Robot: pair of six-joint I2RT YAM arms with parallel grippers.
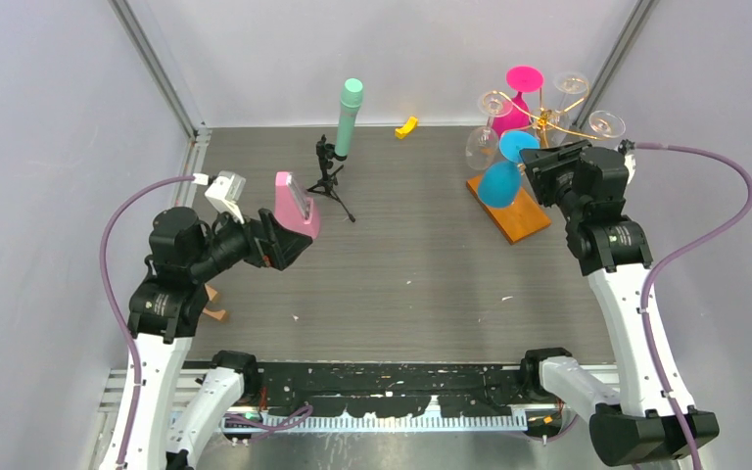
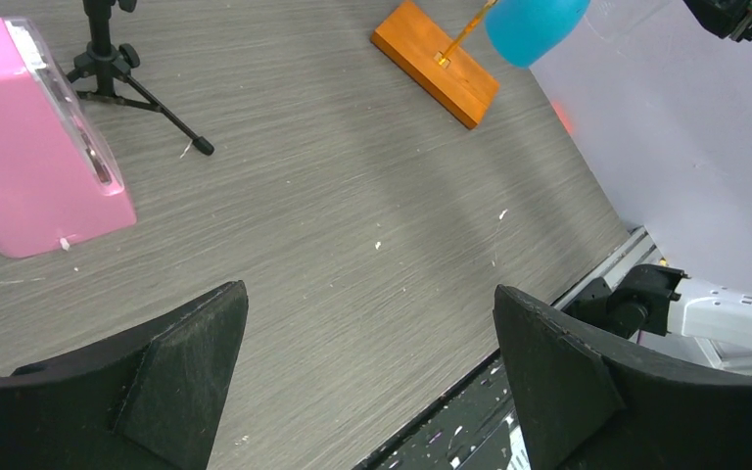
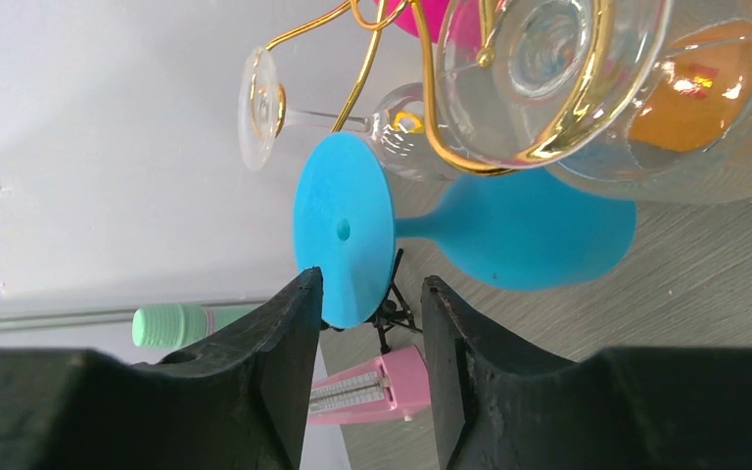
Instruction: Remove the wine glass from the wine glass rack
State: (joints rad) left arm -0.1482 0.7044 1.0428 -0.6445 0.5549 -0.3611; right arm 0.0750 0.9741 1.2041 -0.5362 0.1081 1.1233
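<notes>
**A:** Right wrist view first. What is the right gripper (image 3: 370, 299) doing?

**B:** Its two black fingers (image 3: 274, 372) stand part-way apart. The lower rim of the blue wine glass (image 3: 529, 240) foot sits in the gap between them. One finger overlaps the rim, but I cannot tell if either one presses on it.

**A:** And where is the glass itself?

**B:** It is up on the wine glass rack (image 2: 431, 59), among the gold wire arms. In the top external view it hangs foot up and bowl down, tilted, with the bowl over the left end of the rack's orange-brown wooden base. I cannot tell whether the foot rests in a scroll, as the wire is too thin to follow.

**A:** Is anything else on the rack?

**B:** There are clear wine glasses (image 3: 568, 78) crowding the arms just beside the blue one. There is also a pink wine glass (image 1: 521, 98) on the far side of the rack.

**A:** And the left gripper (image 2: 370, 294)?

**B:** It is spread wide and holding nothing, over the grey wood-grain table (image 2: 352, 196). It is well apart from the rack, on the rack's left.

**A:** What lies between it and the rack?

**B:** A black mini tripod (image 2: 108, 69) stands well left of the rack, with a mint-green cylinder (image 1: 349, 116) standing up at its head. Further left of the rack is a pink wedge-shaped stand (image 2: 29, 166), close to the left gripper. A small yellow piece (image 1: 407, 126) lies left of the rack, toward the back wall.
</notes>
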